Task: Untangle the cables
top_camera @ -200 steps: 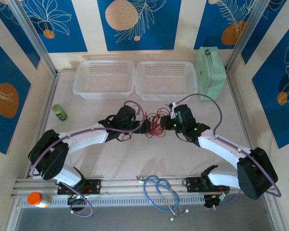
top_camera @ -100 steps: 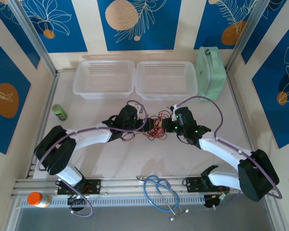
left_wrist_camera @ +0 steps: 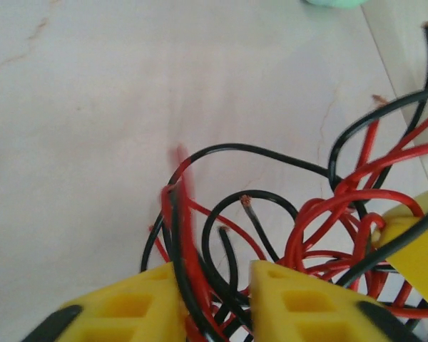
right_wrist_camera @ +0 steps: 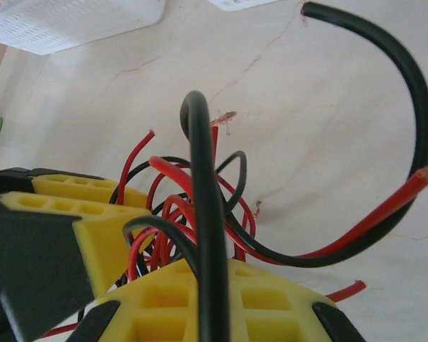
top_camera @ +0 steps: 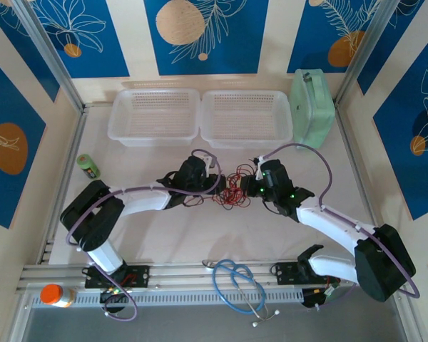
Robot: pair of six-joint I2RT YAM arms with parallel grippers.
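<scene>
The cables [top_camera: 232,189] are a tangle of thin red and black wires at mid-table, between the two grippers. My left gripper [top_camera: 215,191] reaches in from the left. In the left wrist view its yellow fingers [left_wrist_camera: 146,299] stand close together, with red and black strands [left_wrist_camera: 189,235] caught between them. My right gripper [top_camera: 249,188] holds the bundle's right side. In the right wrist view that gripper [right_wrist_camera: 212,269] is shut, with a black wire [right_wrist_camera: 203,206] pinched and rising between its pads. Loose red and black ends [right_wrist_camera: 406,196] curl off to the right.
Two white baskets [top_camera: 154,116] [top_camera: 246,117] stand at the back, with a pale green container [top_camera: 312,107] to their right. A small green can [top_camera: 88,166] lies at the left. A blue stethoscope [top_camera: 239,285] and an orange-capped bottle [top_camera: 53,294] sit by the near rail.
My left gripper has slid right into the tangle and narrowed its jaws around strands. The right gripper has kept its hold and shifted slightly.
</scene>
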